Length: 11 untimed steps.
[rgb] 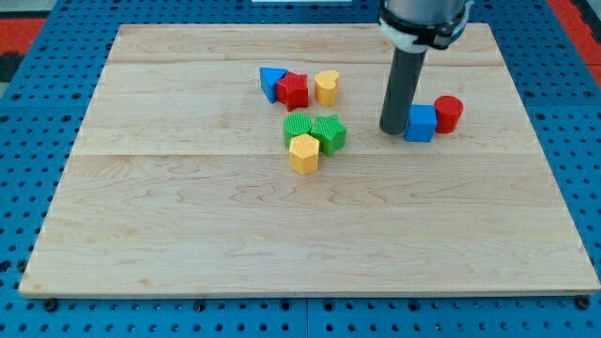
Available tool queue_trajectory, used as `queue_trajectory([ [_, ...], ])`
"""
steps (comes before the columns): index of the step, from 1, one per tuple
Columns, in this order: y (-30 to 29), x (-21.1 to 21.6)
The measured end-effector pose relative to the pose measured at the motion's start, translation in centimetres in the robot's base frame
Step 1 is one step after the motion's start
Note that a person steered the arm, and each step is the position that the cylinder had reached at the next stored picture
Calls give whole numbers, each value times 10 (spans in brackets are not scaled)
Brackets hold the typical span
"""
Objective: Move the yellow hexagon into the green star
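Landmark: yellow hexagon [304, 154], sitting a bit left of centre on the wooden surface [188, 235].

Going left to right from it:
- blue triangle [271, 82] – up and slightly to the view's left of the hexagon, well apart from it, touching the red block [294, 90] on its right side.
- red block: shape looks star-like, can't say for sure; straight up from the hexagon, well apart.
- green block [297, 129], rounded ribbed top – just above the hexagon, touching its upper edge.
- green star [330, 132] – up-right of the hexagon, touching it and pressed against the other green block. So the hexagon is already in contact with the star.
- yellow block [326, 86], shape unclear – up and a little right of the hexagon, just beside the red block.
- my tip [392, 129] – well to the right of the hexagon, roughly level with the green star, not near it. Rod is upright; tip sits against the left side of the blue cube [421, 123].
- red cylinder [449, 114] – farthest right of the hexagon, touching the blue cube's right side.

No hand on this rig – just the rod, so there's no apart/together state to tell.
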State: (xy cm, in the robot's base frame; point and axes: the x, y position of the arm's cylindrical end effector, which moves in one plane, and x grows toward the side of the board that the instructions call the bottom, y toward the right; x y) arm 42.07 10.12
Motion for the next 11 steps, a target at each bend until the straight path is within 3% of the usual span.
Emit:
queue_trajectory([
  [1, -23, 86],
  [2, -80, 97],
  [4, -101, 46],
  [7, -135, 3],
  [11, -45, -6],
])
